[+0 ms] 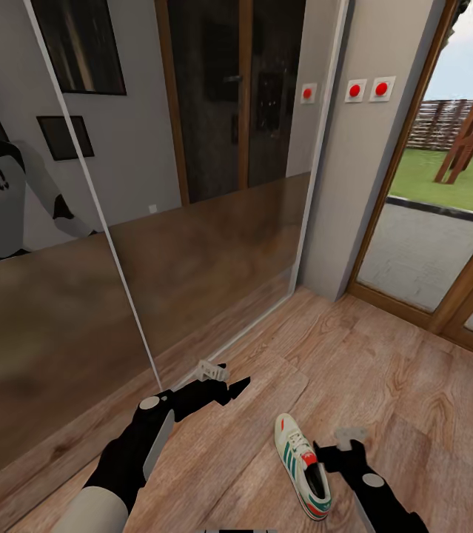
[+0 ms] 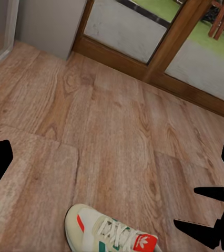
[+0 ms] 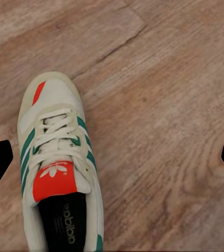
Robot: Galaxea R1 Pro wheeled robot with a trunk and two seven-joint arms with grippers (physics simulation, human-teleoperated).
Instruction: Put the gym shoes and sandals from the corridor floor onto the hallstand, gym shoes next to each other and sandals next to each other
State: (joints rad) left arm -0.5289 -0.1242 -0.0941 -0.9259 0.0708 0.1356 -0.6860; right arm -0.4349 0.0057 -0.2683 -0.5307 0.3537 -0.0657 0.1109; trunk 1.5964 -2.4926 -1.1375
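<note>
One gym shoe, white with green stripes and a red-orange tongue, lies on the corridor floor with its toe pointing away from me. My right gripper hovers just right of the shoe's heel, open. In the right wrist view the shoe lies below and to one side of the open gripper. My left gripper is open above the floor to the shoe's far left. In the left wrist view the shoe's toe is near the bottom edge. The sandals and the hallstand are out of view.
A mirrored sliding door runs along the left and reflects the robot. A grey wall corner with red buttons stands behind. A wood-framed glass door opens onto a patio on the right. My right gripper also appears in the left wrist view.
</note>
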